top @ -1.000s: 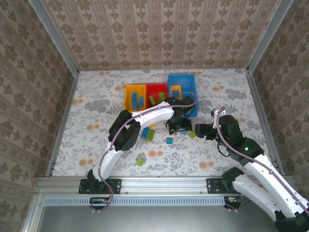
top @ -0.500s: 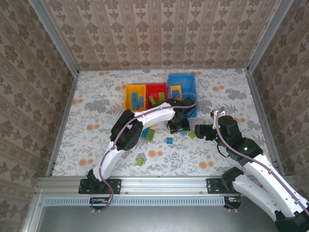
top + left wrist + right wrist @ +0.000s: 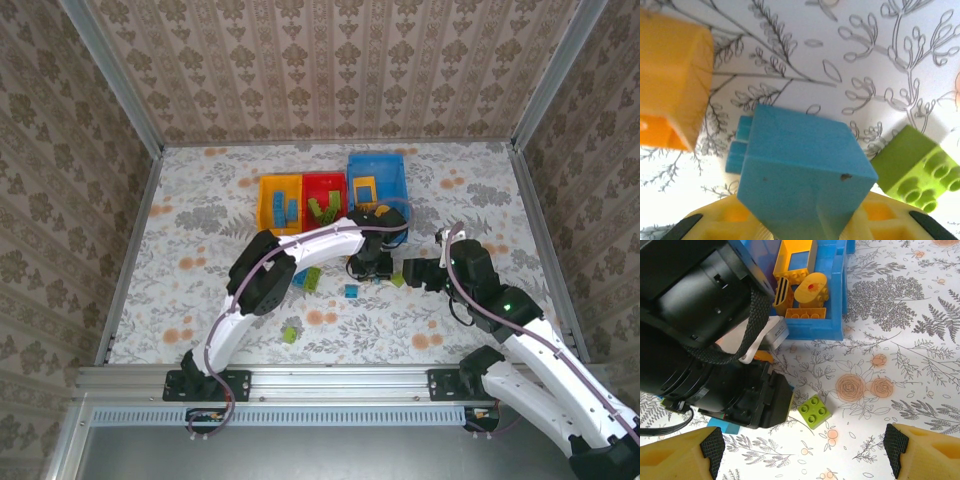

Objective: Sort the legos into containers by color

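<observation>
In the left wrist view a blue lego brick (image 3: 800, 160) sits between my yellow fingers (image 3: 720, 222), and my left gripper (image 3: 805, 222) is closing on it just above the table. An orange brick (image 3: 670, 85) lies to its left and a green brick (image 3: 912, 165) to its right. From above, my left gripper (image 3: 370, 268) is below the blue container (image 3: 377, 165). My right gripper (image 3: 804, 456) stands open, with that green brick (image 3: 814, 411) on the table ahead of its fingertips. The yellow-orange container (image 3: 265, 205) and the red container (image 3: 323, 182) hold bricks.
The blue container's wall (image 3: 837, 305) rises ahead of the right gripper, with orange-yellow pieces (image 3: 810, 287) inside. My left arm's black wrist (image 3: 715, 340) crowds the left of the right wrist view. Loose bricks lie at centre (image 3: 351, 291), left of centre (image 3: 305, 278) and nearer the front (image 3: 290, 334).
My left gripper is closing on the blue brick and has shifted slightly toward the green one. The right arm has stayed where it was, still open.
</observation>
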Controlling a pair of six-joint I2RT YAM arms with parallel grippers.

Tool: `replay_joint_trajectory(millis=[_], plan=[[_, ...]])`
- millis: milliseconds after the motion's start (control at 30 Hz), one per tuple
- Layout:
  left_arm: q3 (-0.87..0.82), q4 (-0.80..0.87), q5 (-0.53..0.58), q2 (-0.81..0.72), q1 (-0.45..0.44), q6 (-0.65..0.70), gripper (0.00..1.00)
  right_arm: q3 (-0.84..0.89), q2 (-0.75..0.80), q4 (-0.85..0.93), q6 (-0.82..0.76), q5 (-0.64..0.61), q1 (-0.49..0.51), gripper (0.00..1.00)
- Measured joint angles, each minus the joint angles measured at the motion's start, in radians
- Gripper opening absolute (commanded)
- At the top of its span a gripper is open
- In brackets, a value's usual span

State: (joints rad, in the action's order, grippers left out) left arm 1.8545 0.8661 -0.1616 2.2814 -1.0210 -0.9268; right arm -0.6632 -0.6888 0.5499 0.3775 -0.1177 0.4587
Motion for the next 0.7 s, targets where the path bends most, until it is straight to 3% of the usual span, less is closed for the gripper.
replay_joint_trajectory(millis=[700], plan=[[-0.041,0.029,0.020,-0.035,-0.013,0.103,0.07,0.005,-0.031,-0.030,0.000,0.021,-0.001,0.86]])
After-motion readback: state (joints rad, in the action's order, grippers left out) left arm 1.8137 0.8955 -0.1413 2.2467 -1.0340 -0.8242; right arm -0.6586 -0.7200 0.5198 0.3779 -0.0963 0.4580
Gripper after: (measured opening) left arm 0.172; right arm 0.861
